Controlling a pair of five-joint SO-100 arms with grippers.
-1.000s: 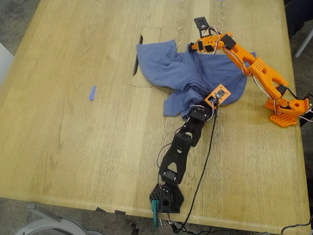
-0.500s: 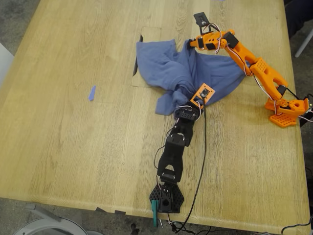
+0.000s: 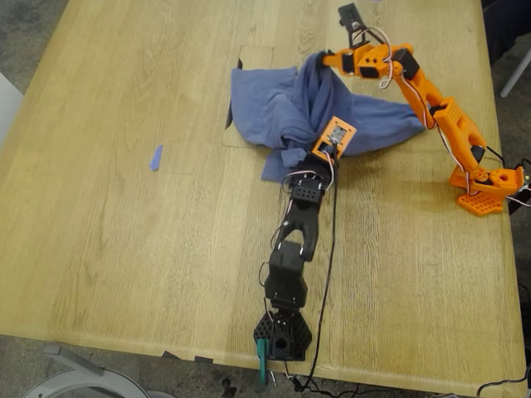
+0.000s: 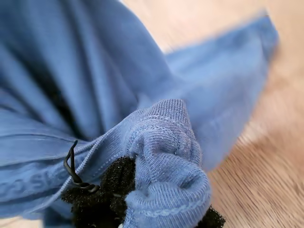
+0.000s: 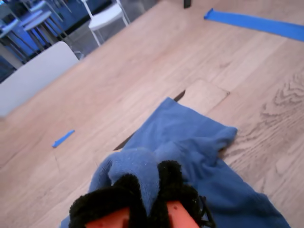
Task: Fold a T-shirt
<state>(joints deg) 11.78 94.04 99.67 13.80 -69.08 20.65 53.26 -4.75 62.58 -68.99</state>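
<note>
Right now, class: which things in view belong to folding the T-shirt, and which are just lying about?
Part of the job:
- T-shirt
- my first end effector, clamped on it
- my second end effector, clamped on it

Lying about:
- small blue tape strip
- long blue tape

- The wooden table (image 3: 124, 249) is bare and free over the exterior view's left half; only a small blue tape strip (image 3: 155, 157) lies flat there.
- The bunched T-shirt (image 3: 274, 108) and both arms fill the middle and the exterior view's right.
- A black cable (image 3: 328, 282) runs beside the black arm (image 3: 290, 249).
</note>
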